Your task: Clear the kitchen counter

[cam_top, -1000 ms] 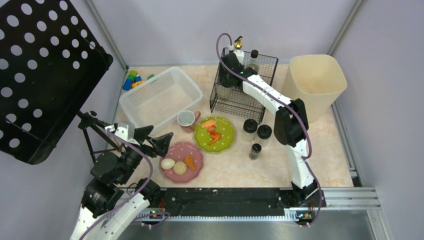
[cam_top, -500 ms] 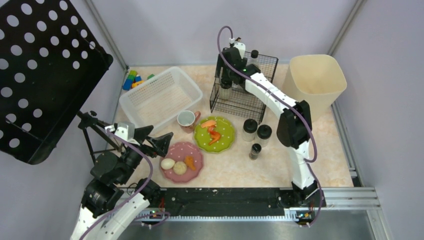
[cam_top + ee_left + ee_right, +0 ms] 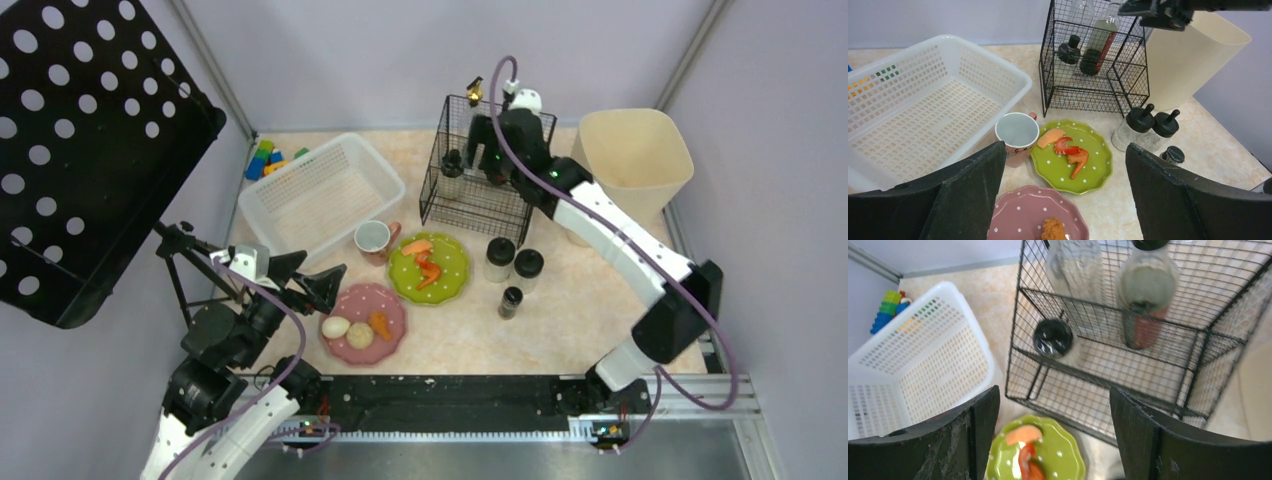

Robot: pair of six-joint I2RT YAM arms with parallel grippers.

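Note:
The beige marbled kitchen counter [image 3: 600,300] holds a green plate [image 3: 450,275] with food pieces, a pink plate [image 3: 385,300] with food, a mug [image 3: 373,240], two black-lidded shakers [image 3: 499,258] and a small jar [image 3: 511,301]. A black wire rack [image 3: 470,205] holds a small shaker [image 3: 452,172] and bottles [image 3: 1145,305]. My right gripper [image 3: 492,158] hovers above the rack's back, open and empty; its view [image 3: 1053,435] looks down on the rack [image 3: 1128,385]. My left gripper [image 3: 312,277] is open and empty, above the counter left of the pink plate [image 3: 1018,215].
A white basket [image 3: 320,195] stands at the back left, with toy blocks [image 3: 265,160] behind it. A beige bin [image 3: 632,165] stands at the back right. A black perforated panel [image 3: 80,140] on a stand overhangs the left side.
My right gripper has come away from the rack's left side and moved right and up. The small shaker stays in the rack. The right elbow swung right. The left arm is still.

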